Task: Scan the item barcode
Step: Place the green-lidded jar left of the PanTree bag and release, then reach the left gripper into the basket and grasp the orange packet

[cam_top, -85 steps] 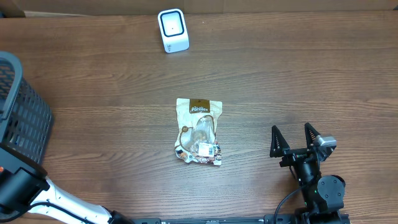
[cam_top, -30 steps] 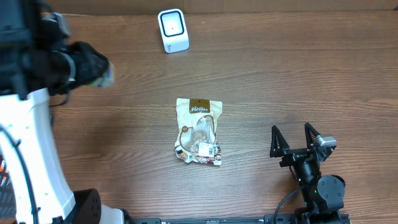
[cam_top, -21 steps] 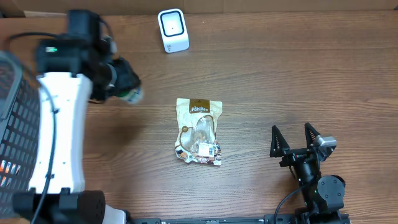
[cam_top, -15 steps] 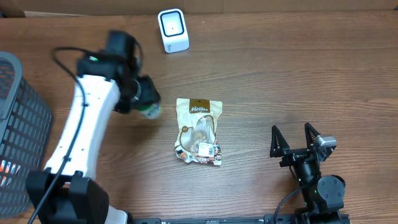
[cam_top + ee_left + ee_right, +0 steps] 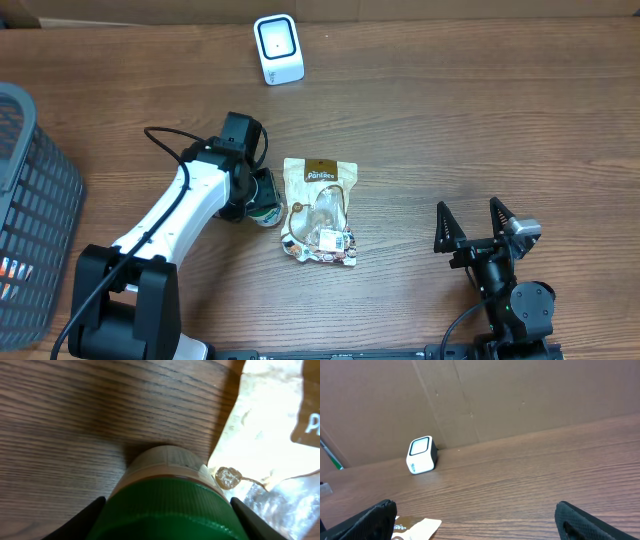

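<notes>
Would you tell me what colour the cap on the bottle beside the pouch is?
Green; the cap of the bottle shows best in the left wrist view.

table (image 5: 450, 130): brown wood grain, matt | pouch (image 5: 320, 210): glossy crinkled plastic film, clear window | jar (image 5: 170, 507): smooth green plastic cap, pale label | scanner (image 5: 278, 48) at 12 o'clock: white glossy plastic | basket (image 5: 35, 200) at 9 o'clock: dark mesh

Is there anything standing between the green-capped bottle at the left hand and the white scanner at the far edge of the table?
Nothing visible does. Only bare table lies between the green-capped bottle, which sits between the fingers of the left hand, and the white scanner. The snack pouch lies beside the bottle, off that line.
</notes>
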